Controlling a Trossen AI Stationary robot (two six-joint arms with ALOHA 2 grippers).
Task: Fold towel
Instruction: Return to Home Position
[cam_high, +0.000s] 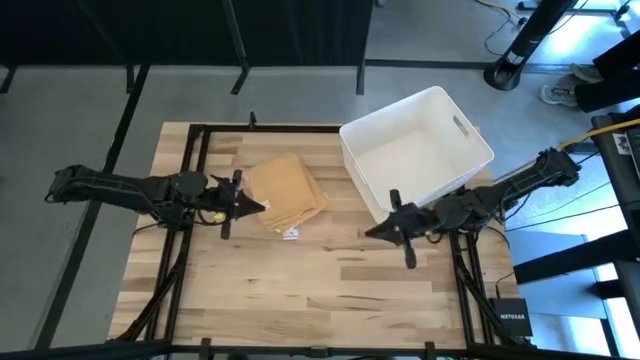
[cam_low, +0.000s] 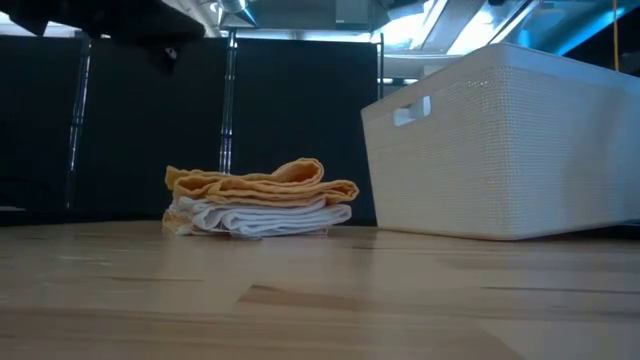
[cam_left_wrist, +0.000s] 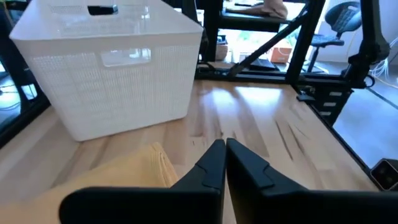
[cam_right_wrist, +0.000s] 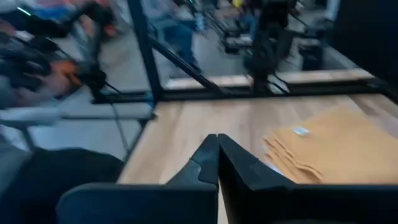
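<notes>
A tan-orange towel (cam_high: 287, 193) lies folded in a flat stack on the table, left of the white basket; the low view shows its orange layers over white ones (cam_low: 262, 200). It also shows in the left wrist view (cam_left_wrist: 106, 177) and the right wrist view (cam_right_wrist: 326, 146). My left gripper (cam_high: 262, 207) is shut and empty, high above the towel's left edge. My right gripper (cam_high: 370, 232) is shut and empty, right of the towel and in front of the basket.
A white perforated basket (cam_high: 455, 135) with a handle slot stands at the table's far right. Bare wooden tabletop (cam_high: 320, 290) stretches along the near side. Black frame rails run along the table's edges.
</notes>
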